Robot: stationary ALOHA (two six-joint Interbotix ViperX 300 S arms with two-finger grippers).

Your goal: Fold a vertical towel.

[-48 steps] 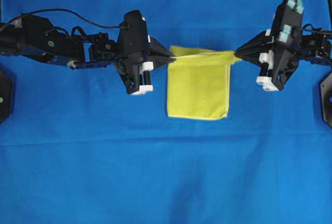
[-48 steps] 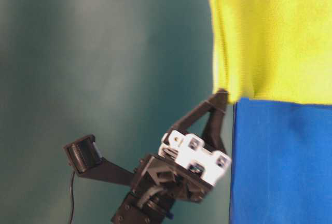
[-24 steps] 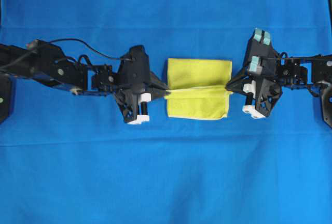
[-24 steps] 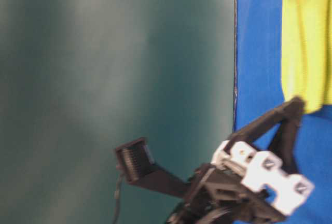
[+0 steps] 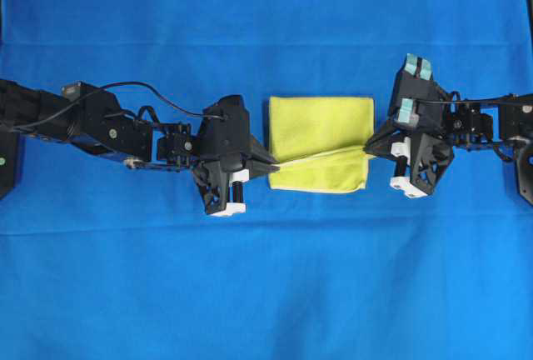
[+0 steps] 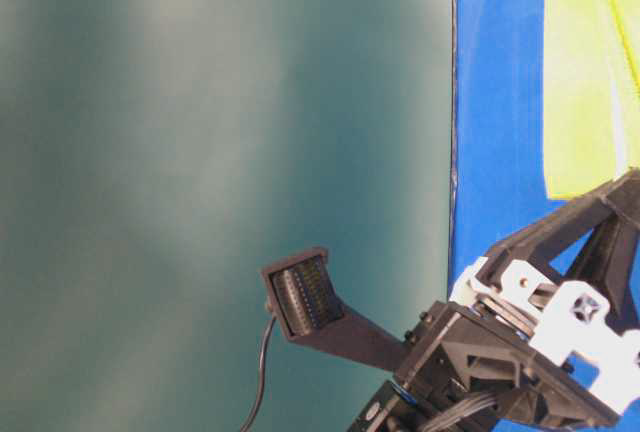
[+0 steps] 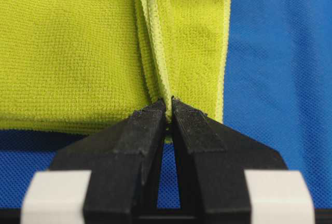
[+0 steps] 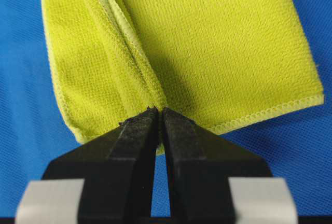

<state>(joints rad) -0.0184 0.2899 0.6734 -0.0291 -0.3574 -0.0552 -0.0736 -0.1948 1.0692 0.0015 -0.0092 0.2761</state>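
Note:
The yellow towel (image 5: 321,127) lies doubled on the blue cloth in the middle of the overhead view. A folded-over hem edge runs slantwise across it, close to its near edge. My left gripper (image 5: 271,162) is shut on the left end of that edge. In the left wrist view the fingertips pinch the hem (image 7: 169,102) above the towel's layers (image 7: 72,53). My right gripper (image 5: 369,147) is shut on the right end, its tips closed on the fold (image 8: 158,111) of the towel (image 8: 223,42). The towel (image 6: 590,72) also shows at table level.
A large blue cloth (image 5: 266,293) covers the whole table. Black arm bases sit at the left edge (image 5: 7,156) and right edge (image 5: 525,164). At table level a dark teal backdrop (image 6: 200,152) fills the left, and an arm with its camera (image 6: 300,292) is at the bottom.
Both grippers have carried the held towel edge from the far side toward the near edge, laying the top layer over the bottom one. The left end has come further forward than the right.

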